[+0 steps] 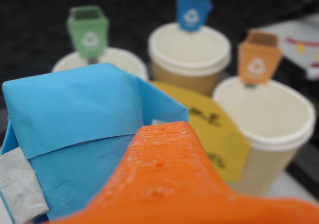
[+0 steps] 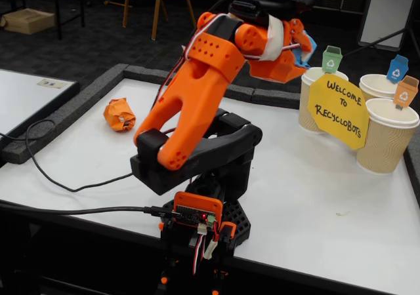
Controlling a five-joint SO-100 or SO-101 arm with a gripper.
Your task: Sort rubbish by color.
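My gripper (image 1: pixel 94 157) is shut on the light blue paper wad (image 1: pixel 75 114), which fills the left of the wrist view between an orange finger (image 1: pixel 164 159) and a grey-taped pad (image 1: pixel 17 184). In the fixed view the gripper (image 2: pixel 303 51) holds the blue wad (image 2: pixel 307 46) in the air, just left of the cup with the green tag (image 2: pixel 314 101). The orange paper wad (image 2: pixel 119 114) lies on the white table (image 2: pixel 308 196) at the far left, well away from the gripper.
Three beige ribbed cups stand at the right: green tag (image 1: pixel 88 32), blue tag (image 1: pixel 193 7) and orange tag (image 1: pixel 258 59). A yellow "Welcome to Recyclobots" sign (image 2: pixel 338 110) leans on them. A black cable (image 2: pixel 59 183) runs over the table's left edge.
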